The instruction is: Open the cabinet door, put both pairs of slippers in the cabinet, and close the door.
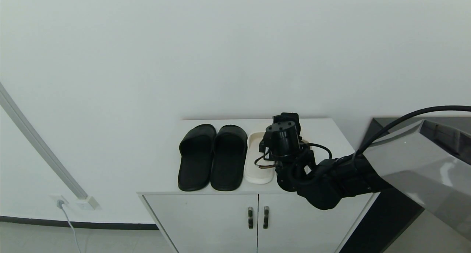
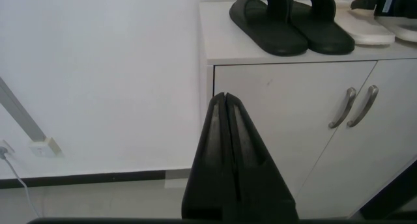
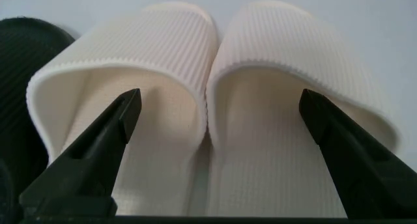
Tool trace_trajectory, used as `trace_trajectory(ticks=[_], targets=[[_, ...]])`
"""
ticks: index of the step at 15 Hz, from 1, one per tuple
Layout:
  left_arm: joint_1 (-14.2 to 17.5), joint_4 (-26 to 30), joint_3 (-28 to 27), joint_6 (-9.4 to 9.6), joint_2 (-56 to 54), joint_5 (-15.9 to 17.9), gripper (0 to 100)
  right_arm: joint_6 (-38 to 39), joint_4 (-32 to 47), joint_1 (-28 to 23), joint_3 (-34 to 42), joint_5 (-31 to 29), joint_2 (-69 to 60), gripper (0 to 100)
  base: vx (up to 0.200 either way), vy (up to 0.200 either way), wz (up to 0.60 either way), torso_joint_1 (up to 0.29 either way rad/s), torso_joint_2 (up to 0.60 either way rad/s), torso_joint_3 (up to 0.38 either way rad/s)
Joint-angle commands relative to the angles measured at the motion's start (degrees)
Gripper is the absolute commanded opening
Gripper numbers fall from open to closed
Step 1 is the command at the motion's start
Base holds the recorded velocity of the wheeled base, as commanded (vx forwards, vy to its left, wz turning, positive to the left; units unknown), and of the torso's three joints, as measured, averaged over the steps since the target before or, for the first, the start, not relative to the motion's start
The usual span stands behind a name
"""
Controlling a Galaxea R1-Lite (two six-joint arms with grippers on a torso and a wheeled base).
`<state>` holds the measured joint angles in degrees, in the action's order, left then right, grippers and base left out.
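Cabinet doors (image 1: 206, 223) up front are shut so basically nothing's done yet, left pincer (image 2: 225, 103) closed on nothing low by the left corner, black slippers (image 1: 212, 157) then white slippers (image 1: 257, 159) sitting up top, right pincer (image 3: 220, 100) wide open straddling the white pair's touching inner sides.

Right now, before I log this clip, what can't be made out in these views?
- White slippers: head view, the right arm covers one and part of the other; right wrist view, the picture's edge cuts off their heels.
- Inside of the cabinet: shut doors hide it in head and left wrist views.
- Right hand: head view, its own wrist hides it.
- Cabinet's foot: cut off by the head view's edge.
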<state>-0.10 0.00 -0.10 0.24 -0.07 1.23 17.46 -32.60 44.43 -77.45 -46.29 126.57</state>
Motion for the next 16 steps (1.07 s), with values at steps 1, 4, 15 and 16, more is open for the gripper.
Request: trace_trajectory(ticks=[1,4,15,16], targets=[[0.0,0.0,0.0,0.02,0.1,0.0,0,-0.5,0.2,-0.3,-1.4,0.1,1.0,100,0.000,0.000,0.00,0.000,0.00,0.000],[0.0,0.0,0.0,0.02,0.1,0.0,0,-1.5,0.2,-0.9,-3.7,0.6,3.0,0,0.000,0.000,0.00,0.000,0.00,0.000],[0.0,-0.1,0.0,-0.16,0.1,0.0,0,-5.0,-0.6,-0.9,3.7,3.4,-6.7,0,0.000,0.000,0.00,0.000,0.00,0.000],[0.0,-0.1,0.0,-0.16,0.1,0.0,0,-5.5,-1.6,-0.8,6.4,6.5,-9.3,0,0.000,0.000,0.00,0.000,0.00,0.000]])
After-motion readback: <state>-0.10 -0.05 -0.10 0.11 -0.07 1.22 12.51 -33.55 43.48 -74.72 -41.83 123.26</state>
